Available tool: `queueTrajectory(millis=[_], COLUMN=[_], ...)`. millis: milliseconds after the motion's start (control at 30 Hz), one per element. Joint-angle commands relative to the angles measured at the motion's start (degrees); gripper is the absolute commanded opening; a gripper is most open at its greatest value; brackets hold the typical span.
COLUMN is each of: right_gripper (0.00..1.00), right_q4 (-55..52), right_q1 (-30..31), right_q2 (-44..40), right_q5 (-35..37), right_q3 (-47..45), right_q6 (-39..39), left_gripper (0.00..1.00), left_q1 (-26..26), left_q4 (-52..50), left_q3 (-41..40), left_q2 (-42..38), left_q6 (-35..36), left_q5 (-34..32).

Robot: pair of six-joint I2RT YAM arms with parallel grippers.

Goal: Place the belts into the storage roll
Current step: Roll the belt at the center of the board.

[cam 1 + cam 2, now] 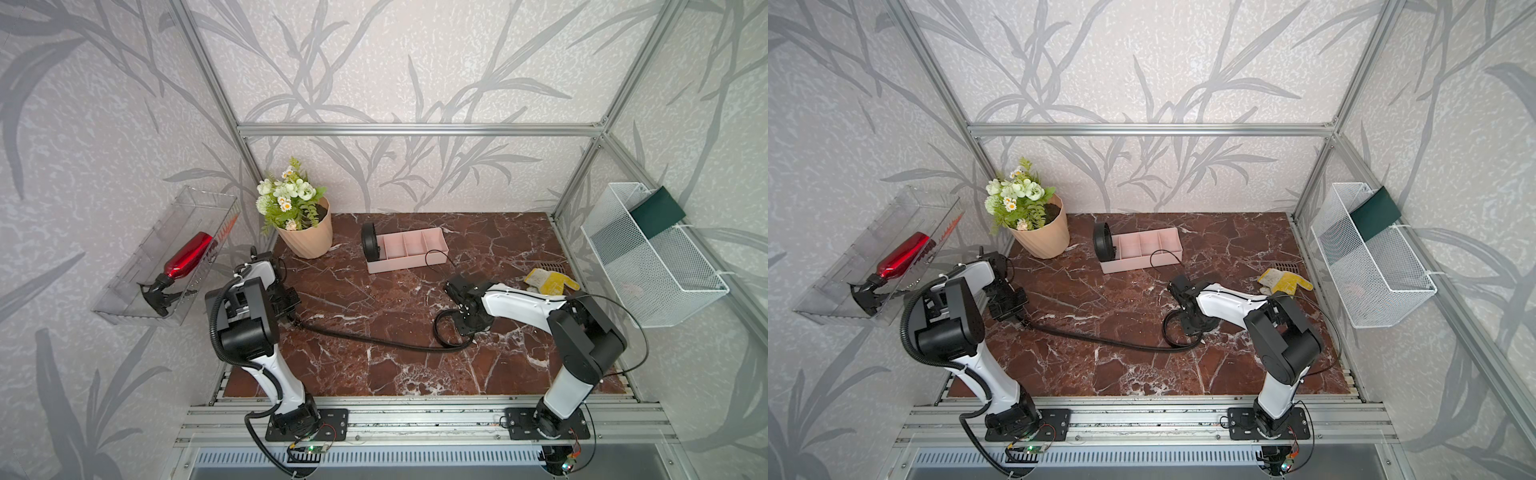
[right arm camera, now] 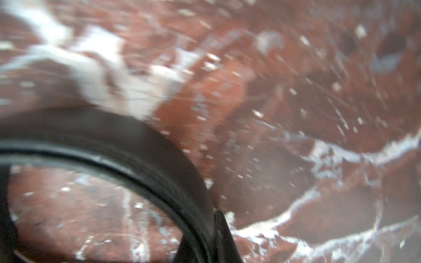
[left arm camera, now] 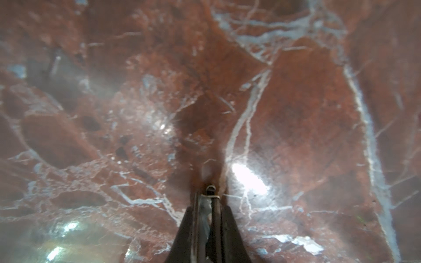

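The loose belt (image 1: 374, 338) is lying on the table (image 1: 415, 374) with its long axis running across between the arms, one end at the left claw (image 1: 293, 313) and a loop curling at the right claw (image 1: 467, 328). The left claw is pinching shut on the belt's thin end in its wrist view (image 3: 210, 193). The right claw is closing on the loop's strap (image 2: 159, 159), apparently gripping it. The roll (image 1: 409, 262) is sitting beyond the belt, towards the back wall, nearer the right arm, with a coiled belt (image 1: 370, 243) standing at its left end
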Motion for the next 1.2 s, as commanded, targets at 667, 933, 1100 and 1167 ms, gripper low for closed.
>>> queueTrajectory(millis=[667, 933, 1100, 1167], right_gripper=[0.00, 0.00, 0.00, 0.00], right_q4=[-1.2, -1.1, -0.5, -0.1], right_q1=[3.8, 3.2, 2.1, 1.8], right_q2=[14.4, 14.6, 14.9, 15.1], right_q5=[-6.5, -7.4, -8.1, -8.4], right_q3=[13.8, 15.3, 16.9, 17.2], right_q6=[-15.2, -15.4, -15.2, -15.3], left_gripper=[0.90, 0.86, 0.72, 0.67], left_q1=[-4.6, -6.1, -6.5, -6.6], left_q4=[-6.5, -8.6, -6.8, -5.3], left_q3=[-11.9, -17.4, -17.0, -17.6], left_q2=[-27.5, -30.7, -26.0, -24.4], left_q6=[-8.4, -13.7, -15.7, -16.5], left_q5=[8.4, 11.4, 13.1, 14.4])
